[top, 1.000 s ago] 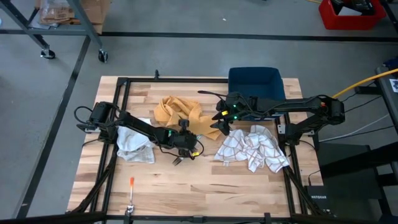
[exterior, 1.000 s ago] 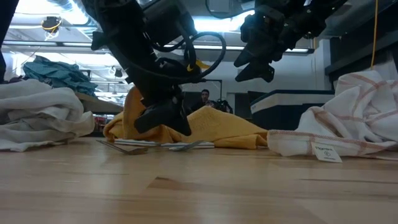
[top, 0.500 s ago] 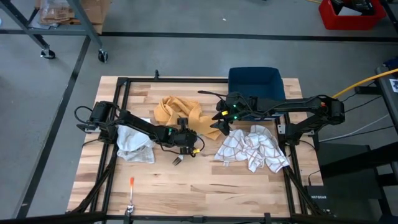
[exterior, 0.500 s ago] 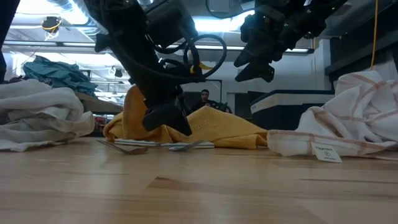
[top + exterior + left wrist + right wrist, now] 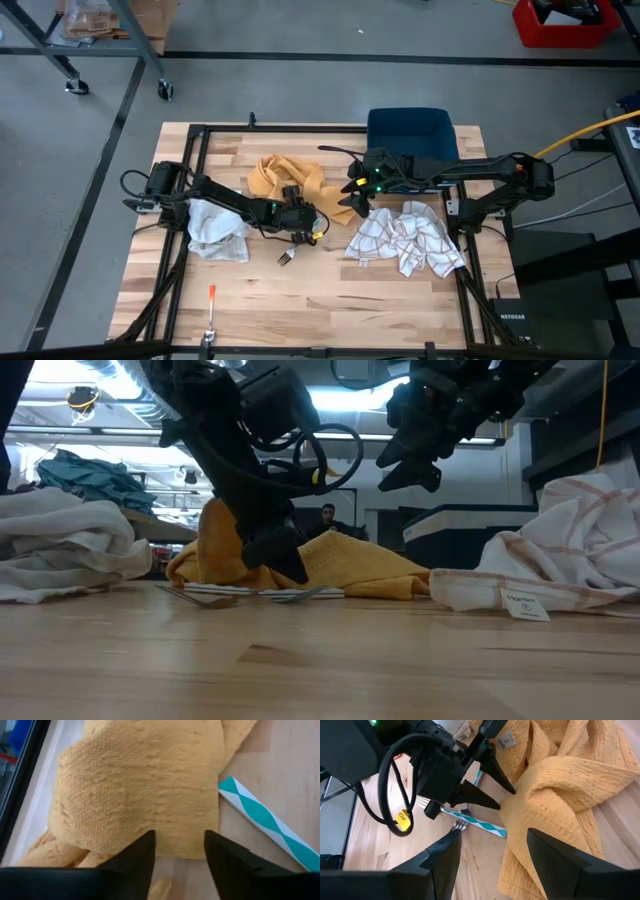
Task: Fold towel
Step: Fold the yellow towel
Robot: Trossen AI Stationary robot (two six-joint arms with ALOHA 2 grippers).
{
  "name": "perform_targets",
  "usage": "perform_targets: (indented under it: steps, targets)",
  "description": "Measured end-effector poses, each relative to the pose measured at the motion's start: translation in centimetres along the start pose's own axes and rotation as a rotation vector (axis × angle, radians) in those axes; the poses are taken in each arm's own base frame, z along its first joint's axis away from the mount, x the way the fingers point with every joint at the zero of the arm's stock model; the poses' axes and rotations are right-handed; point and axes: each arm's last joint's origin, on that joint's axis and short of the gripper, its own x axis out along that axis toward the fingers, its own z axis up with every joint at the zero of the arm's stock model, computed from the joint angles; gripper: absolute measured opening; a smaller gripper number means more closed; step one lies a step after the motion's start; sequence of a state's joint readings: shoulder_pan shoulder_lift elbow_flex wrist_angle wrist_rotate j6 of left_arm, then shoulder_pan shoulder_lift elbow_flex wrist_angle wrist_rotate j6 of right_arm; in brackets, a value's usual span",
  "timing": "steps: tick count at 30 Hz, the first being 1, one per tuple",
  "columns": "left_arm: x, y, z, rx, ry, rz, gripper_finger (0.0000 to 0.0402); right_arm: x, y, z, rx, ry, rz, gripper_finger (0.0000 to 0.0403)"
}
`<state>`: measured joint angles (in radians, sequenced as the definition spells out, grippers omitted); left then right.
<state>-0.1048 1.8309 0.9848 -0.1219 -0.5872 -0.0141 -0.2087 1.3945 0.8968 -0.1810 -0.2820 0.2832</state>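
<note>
1. The left tool (image 5: 299, 232) hangs released and empty, its fingers (image 5: 137, 860) parted just short of the yellow towel (image 5: 287, 181) edge.
2. Closing here could pinch the towel edge, not the striped fork handle lying beside the tool.
3. Farther off, the right tool (image 5: 352, 207) waits spread, empty.
4. I count three cloths: yellow, checked towel (image 5: 405, 238), white cloth (image 5: 215, 229).

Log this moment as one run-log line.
phase: reaching for yellow towel | left gripper: open at towel edge, empty | right gripper: open, hovering above | towel: crumpled, unfolded
</note>
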Motion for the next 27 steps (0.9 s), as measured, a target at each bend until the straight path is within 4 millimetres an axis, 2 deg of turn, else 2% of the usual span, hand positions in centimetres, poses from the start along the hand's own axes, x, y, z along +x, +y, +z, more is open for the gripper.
perform_targets:
  steps: [3, 7, 22, 27]
  targets:
    - [-0.1, -0.2, 0.0, 0.053, -0.002, -0.010, 0.0189, 0.0, 0.0, 0.0, 0.000, 0.000, 0.000, 0.0232]
    - [-0.1, -0.4, 0.0, 0.084, -0.005, -0.104, 0.0199, 0.0, 0.0, 0.0, 0.000, 0.000, 0.000, 0.0232]
    - [1.9, -0.3, -0.8, 0.158, 0.042, -0.096, 0.0194, 0.0, 0.0, 0.0, 0.000, 0.001, 0.000, 0.0232]
    - [2.5, 0.6, -0.9, 0.119, 0.060, -0.068, 0.0162, 0.0, 0.0, 0.0, 0.000, 0.000, 0.000, 0.0232]
